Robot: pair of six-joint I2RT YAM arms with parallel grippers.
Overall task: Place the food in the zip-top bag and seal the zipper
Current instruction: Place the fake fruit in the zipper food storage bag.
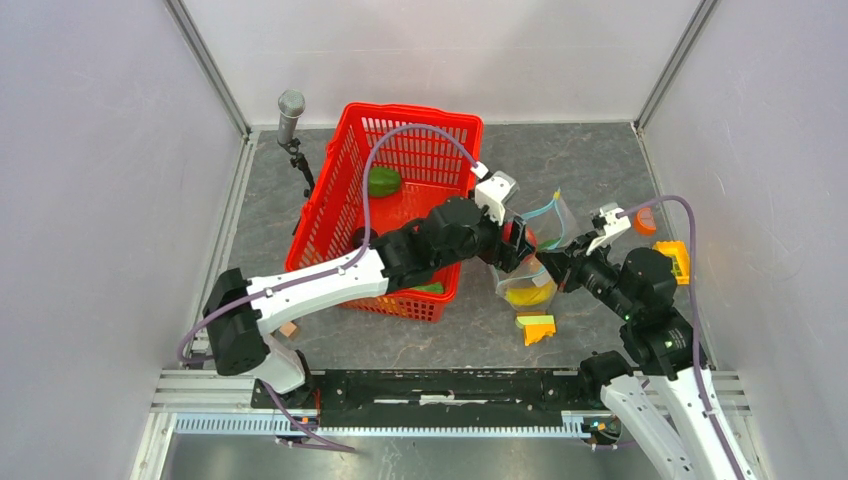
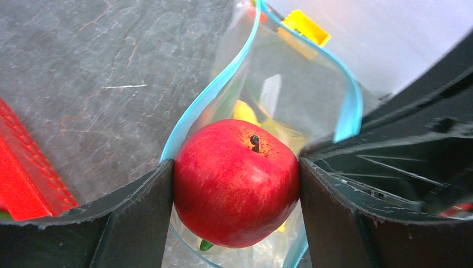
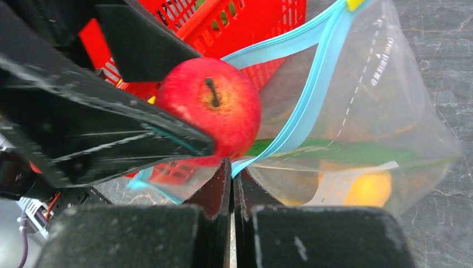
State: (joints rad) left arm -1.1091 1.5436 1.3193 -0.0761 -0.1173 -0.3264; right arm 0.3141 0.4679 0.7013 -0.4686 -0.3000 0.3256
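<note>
The red apple sits clamped between the two black fingers of the left gripper, which stand wide apart and press on its sides, stem up, right over the open mouth of the zip-top bag. The bag lies right of the table's middle, just off the right wall of the red basket. Its light blue zipper is parted into a loop not much wider than the apple, so little room is left on either side. The right gripper has its fingers pressed together on the near lip of the bag at the blue strip, holding that edge up. The left wrist view looks straight down the mouth to a yellow banana inside. The right wrist view shows the bag from the side, with a green piece lying across it above the banana and the basket close behind the apple. Only the top view gives the surroundings: a green pepper in the basket, a block stack just at the bag's near side, and a small yellow crate close to the table's right edge, with bare table toward the far edge.
</note>
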